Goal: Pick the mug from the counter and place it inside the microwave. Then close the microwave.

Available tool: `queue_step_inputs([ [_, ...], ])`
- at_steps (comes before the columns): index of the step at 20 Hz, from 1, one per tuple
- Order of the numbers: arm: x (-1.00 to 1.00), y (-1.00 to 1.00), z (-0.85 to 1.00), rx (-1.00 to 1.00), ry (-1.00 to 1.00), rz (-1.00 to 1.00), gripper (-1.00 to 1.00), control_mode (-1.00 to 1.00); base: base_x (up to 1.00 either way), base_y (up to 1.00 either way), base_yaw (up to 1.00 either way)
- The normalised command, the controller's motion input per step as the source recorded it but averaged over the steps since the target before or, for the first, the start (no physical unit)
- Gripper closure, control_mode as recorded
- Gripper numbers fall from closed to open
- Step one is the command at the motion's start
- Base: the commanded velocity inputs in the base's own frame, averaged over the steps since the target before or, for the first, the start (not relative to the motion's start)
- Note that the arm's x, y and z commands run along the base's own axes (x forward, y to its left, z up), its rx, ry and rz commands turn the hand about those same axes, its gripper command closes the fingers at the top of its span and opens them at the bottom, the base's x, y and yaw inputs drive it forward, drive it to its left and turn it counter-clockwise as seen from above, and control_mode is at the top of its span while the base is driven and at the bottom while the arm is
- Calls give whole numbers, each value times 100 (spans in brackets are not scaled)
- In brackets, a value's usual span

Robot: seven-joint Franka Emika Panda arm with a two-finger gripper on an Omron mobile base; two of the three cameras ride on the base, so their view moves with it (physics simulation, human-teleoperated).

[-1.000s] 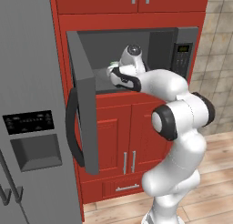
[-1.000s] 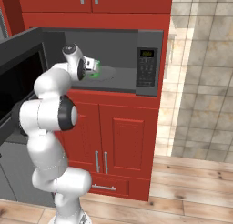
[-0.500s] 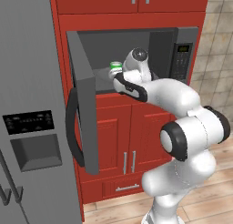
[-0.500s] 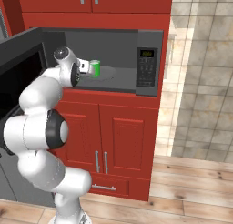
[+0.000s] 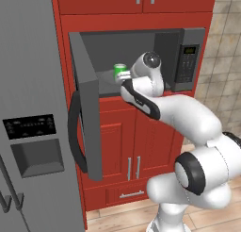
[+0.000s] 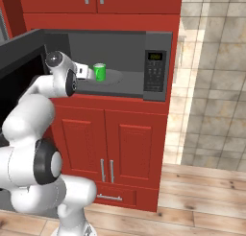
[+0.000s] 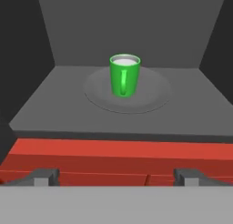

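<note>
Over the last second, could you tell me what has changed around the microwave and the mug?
The gripper has drawn back out of the microwave, jaws open, leaving the mug upright on the round plate inside. The arm has moved straight back. The mug kept its spot, and the microwave door stayed wide open.

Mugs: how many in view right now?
1. The green mug stands upright on the round plate inside the open microwave, apart from the open hand. No other is visible; the arm hides part of the inside in the base views.

Green mug [image 7: 124,75] upright on the round turntable [image 7: 150,98] inside the microwave [image 7: 68,104].
</note>
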Motion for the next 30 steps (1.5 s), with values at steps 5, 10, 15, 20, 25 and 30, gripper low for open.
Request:
queue_step_inputs([
  [5,-61,-12,31,0,1,0,-100,-100,0,0,0],
  [10,-38,-16,15,0,14,0,-100,-100,0,0,0],
  [15,-23,-10,3,0,17,0,-100,-100,0,0,0],
  [20,-36,0,0,0,0,0,-100,-100,0,0,0],
  [25,-48,0,0,0,-3,0,-100,-100,0,0,0],
  [30,-57,0,0,0,-9,0,-100,-100,0,0,0],
])
